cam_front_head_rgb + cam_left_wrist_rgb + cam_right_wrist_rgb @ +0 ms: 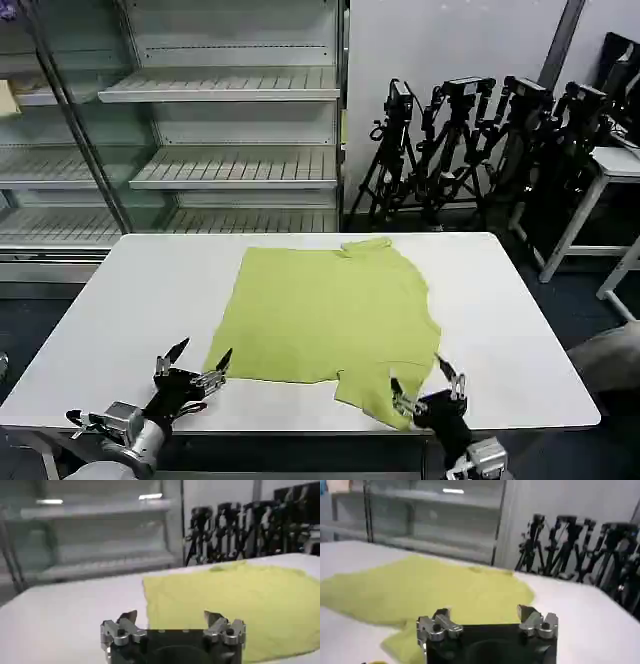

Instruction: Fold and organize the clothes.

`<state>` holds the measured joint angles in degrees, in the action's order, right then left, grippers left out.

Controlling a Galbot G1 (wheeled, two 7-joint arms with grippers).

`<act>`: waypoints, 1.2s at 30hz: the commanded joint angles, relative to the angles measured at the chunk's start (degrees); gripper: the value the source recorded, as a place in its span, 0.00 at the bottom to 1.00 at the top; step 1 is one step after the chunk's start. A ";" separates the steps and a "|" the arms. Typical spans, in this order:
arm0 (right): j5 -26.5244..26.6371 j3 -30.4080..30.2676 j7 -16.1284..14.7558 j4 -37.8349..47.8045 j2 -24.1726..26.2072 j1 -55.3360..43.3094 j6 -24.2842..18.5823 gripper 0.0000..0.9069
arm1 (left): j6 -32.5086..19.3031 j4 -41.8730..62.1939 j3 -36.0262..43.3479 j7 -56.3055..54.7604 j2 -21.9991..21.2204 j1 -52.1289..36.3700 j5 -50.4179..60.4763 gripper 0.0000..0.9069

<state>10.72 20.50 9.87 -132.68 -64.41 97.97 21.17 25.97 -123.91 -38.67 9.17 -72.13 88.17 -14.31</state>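
No fold looks finished: the shirt (330,315) lies mostly flat on the table (520,310), with the left end effector (193,365) and right end effector (428,385) both spread at its near edge.

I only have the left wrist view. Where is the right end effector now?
Observer: The right end effector is open at the near edge of the table, over the near right corner of the shirt.
Operator: How does the left one sit against the shirt from above?
Observer: The left end effector is open, right at the near left corner.
Operator: Where is the collar?
Observer: The collar lies at the shirt's far edge, right of the middle.
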 commanded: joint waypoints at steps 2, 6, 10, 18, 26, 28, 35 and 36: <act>1.07 -1.07 1.63 -0.58 0.49 3.43 2.18 1.00 | 7.17 1.72 -1.90 -2.05 1.12 0.90 -4.50 1.00; 0.92 -2.10 1.86 -0.30 0.07 3.41 2.42 1.00 | 7.16 2.79 -3.27 -1.77 1.68 0.02 -6.36 1.00; 1.42 -2.45 2.09 0.57 0.44 2.82 2.48 1.00 | 7.16 3.20 -3.07 -1.32 1.74 -0.27 -6.94 1.00; 2.12 -2.65 2.55 0.83 0.85 2.40 3.11 0.00 | 7.13 3.89 -1.92 -1.74 0.63 -0.83 -6.64 0.02; 3.86 -3.17 2.94 1.35 1.20 1.58 3.18 0.00 | 7.09 4.04 -1.24 -1.95 0.00 -0.83 -6.78 0.02; 4.27 -3.16 3.04 1.38 1.36 1.48 3.77 0.00 | 7.10 3.65 -1.16 -1.67 -0.07 -0.66 -6.77 0.02; 4.56 -3.94 3.16 2.31 1.14 0.73 3.86 0.00 | 7.09 3.50 -0.84 -1.00 -0.25 -0.44 -6.49 0.02; 4.55 -4.04 3.10 2.28 1.06 0.63 3.70 0.00 | 7.10 3.46 -0.82 -0.93 -0.29 -0.42 -6.49 0.02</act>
<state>14.62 16.68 12.76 -130.99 -63.45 98.61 24.29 32.69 -120.38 -39.66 7.75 -72.22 87.59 -20.60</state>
